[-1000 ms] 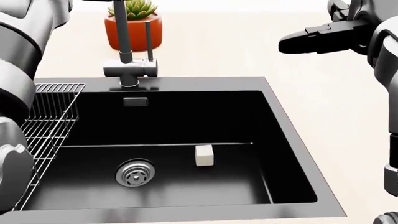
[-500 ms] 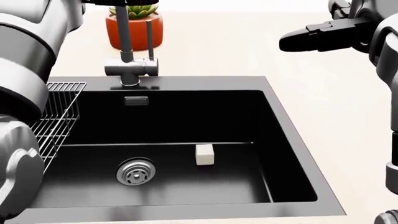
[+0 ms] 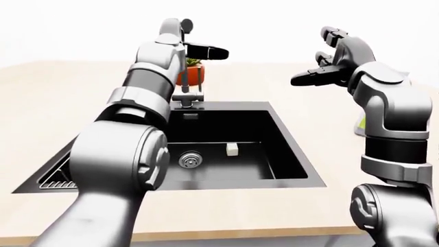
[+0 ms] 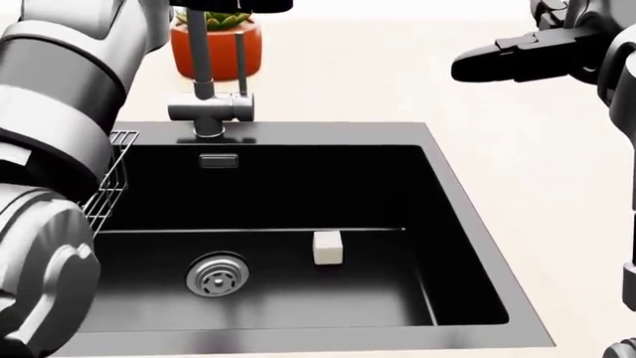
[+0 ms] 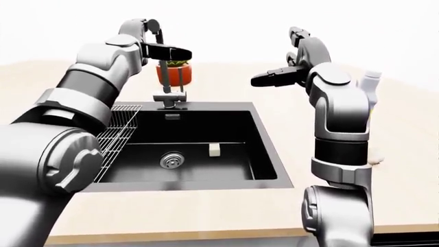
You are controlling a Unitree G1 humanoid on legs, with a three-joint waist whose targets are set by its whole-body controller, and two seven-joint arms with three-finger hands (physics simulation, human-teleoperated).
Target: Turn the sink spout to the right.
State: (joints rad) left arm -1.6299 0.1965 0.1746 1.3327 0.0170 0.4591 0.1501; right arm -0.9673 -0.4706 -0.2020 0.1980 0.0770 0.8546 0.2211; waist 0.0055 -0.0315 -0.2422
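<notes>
Grey metal, the sink spout (image 5: 162,54) rises upright from its base at the top rim of the black sink (image 4: 467,224), in front of the orange plant pot (image 4: 221,45). My left hand (image 5: 167,51), fingers stretched flat and apart, sits right at its upper end. My right hand (image 5: 274,77) hovers spread out, well apart to the right. I judge the left does the pushing.

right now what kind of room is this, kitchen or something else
Most likely a kitchen counter, in simulation: a black sink set into a light wooden countertop, a faucet at its upper edge, a wire rack along its left side, and a potted succulent beyond.
</notes>
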